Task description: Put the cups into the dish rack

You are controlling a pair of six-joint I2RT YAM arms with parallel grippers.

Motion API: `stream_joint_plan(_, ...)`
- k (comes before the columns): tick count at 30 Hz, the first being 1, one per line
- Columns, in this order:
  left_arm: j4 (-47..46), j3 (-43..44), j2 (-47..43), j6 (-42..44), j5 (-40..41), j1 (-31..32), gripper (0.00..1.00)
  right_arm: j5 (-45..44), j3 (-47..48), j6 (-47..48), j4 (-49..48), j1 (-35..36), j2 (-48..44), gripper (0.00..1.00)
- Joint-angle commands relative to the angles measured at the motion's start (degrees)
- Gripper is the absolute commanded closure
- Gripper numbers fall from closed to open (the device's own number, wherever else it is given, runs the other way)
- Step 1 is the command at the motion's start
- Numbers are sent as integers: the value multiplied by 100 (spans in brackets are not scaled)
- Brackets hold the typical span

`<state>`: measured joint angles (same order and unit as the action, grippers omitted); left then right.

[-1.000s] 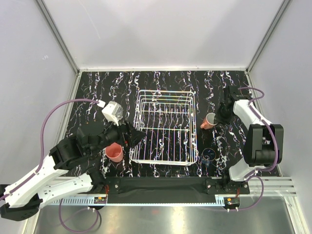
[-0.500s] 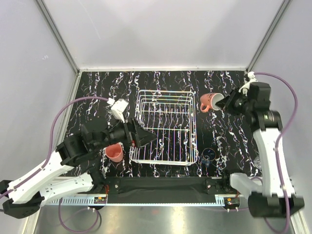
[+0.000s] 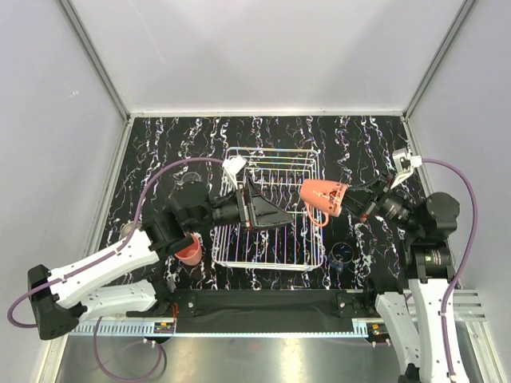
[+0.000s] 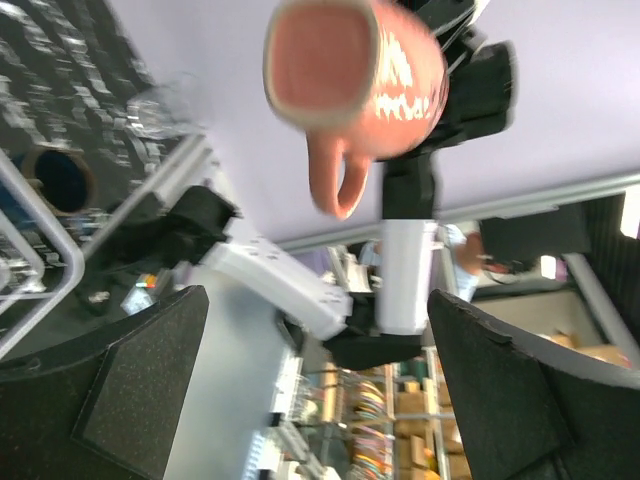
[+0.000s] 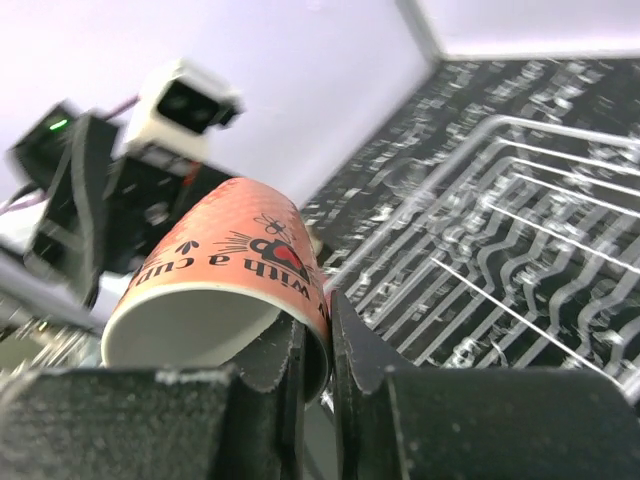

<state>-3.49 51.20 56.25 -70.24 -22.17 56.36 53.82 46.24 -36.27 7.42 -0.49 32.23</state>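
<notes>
The right gripper [image 5: 315,345] pinches the wall of the orange mug [image 5: 220,270] at its rim, one finger inside and one outside, pressed close on it. The mug is off the table, lying sideways in the air: mouth toward the right wrist, base toward the left gripper [image 3: 275,214], handle on the near side. From above it hangs over the right rim of the dish rack [image 3: 263,265]. The left gripper is spread wide and holds nothing. It sits over the rack's middle, aimed at the mug's base — open gap between its fingertips and the mug. The pink tumbler [image 3: 189,251] is back behind the left gripper, by its arm, just outside the rack's left rim on the black marbled table [image 3: 160,152]. The dark blue cup [image 3: 342,253] stands on the table to the near side of the right gripper, just beside the rack's near right corner — apart from the mug.
</notes>
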Motion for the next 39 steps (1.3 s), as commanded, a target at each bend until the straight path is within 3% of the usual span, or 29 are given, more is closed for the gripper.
stream_joint_plan(1,-1162,84,-18,-543,-533,-11,1,847,-106,-950,-1848,-4,-208,100)
stream_joint_plan(8,-1707,48,53,-684,-534,-2,1,1315,-343,-1558,-2482,-4,-357,100)
stream_joint_plan(15,-1664,197,325,-570,-534,164,1,1368,-370,-1944,-2605,-4,-507,100)
stream_joint_plan(18,-1717,259,466,-483,-499,252,11,1350,-431,-2024,-2632,-4,-524,100)
stream_joint_plan(20,-1813,311,571,-430,-507,288,13,1333,-475,-2050,-2623,-4,-498,100)
stream_joint_plan(27,-2314,268,694,-386,-560,446,9,1315,-502,-2086,-2491,-4,-349,100)
stream_joint_plan(34,-2105,434,712,-193,-481,455,9,1429,-510,-2068,-2359,-4,-331,100)
stream_joint_plan(39,-1823,654,703,54,-358,455,15,1429,-554,-2059,-2306,-4,-384,100)
